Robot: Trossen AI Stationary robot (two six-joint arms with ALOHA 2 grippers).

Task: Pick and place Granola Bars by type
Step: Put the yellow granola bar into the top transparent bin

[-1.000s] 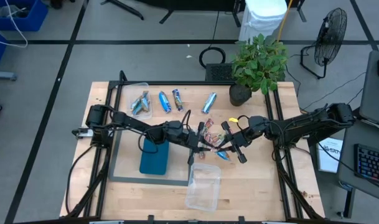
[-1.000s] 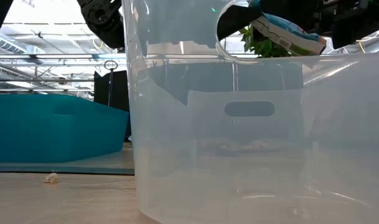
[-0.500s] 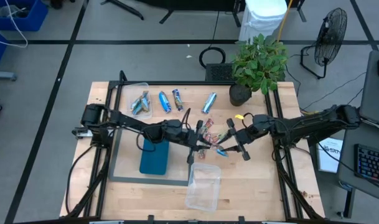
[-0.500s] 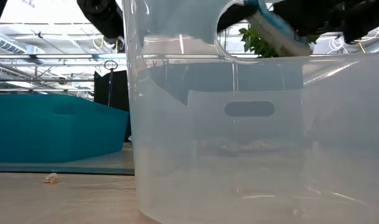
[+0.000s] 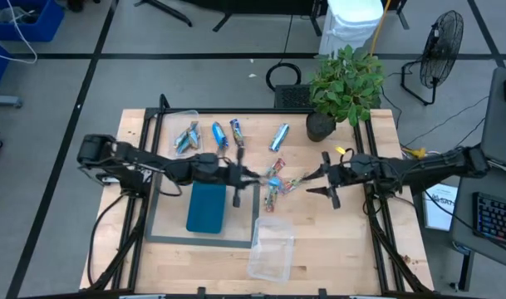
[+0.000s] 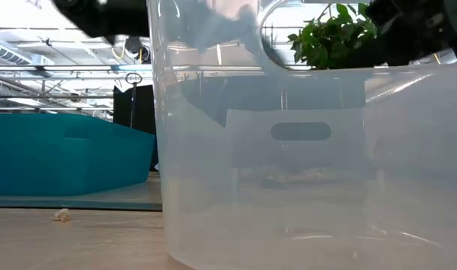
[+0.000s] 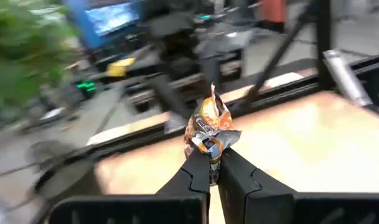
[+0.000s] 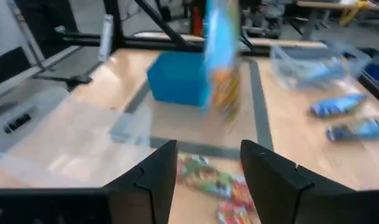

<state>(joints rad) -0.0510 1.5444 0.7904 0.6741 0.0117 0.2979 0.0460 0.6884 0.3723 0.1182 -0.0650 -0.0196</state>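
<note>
Over the table's middle, my left gripper (image 5: 246,177) is shut on a granola bar (image 7: 209,127) in a crinkled orange-and-silver wrapper. My right gripper (image 5: 316,181) stands open to its right. In the right wrist view a blue bar (image 8: 220,56) shows blurred in the air ahead of the open fingers, touching neither. Multicoloured bars (image 5: 276,181) lie on the wood between the two grippers. Three blue bars (image 5: 220,134) lie near the far edge, and others sit in a clear tub (image 5: 186,137) at the far left. My left gripper pinches one end of the bar's wrapper (image 7: 212,148) between its two fingertips. The fingers lie about level and point toward the table's right. The rest of the bar sticks out beyond the fingertips, clear of the table.
A teal tray (image 5: 207,208) lies on a grey-framed mat left of centre. A second clear tub (image 5: 269,245) stands near the front edge and fills the low view (image 6: 303,165). A potted plant (image 5: 344,87) stands at the far right corner.
My right gripper has opened and let go of the blue bar, then drawn back toward the table's right edge; the bar is left in the air. My left gripper, still shut on its bar, has moved toward the table's left edge.
</note>
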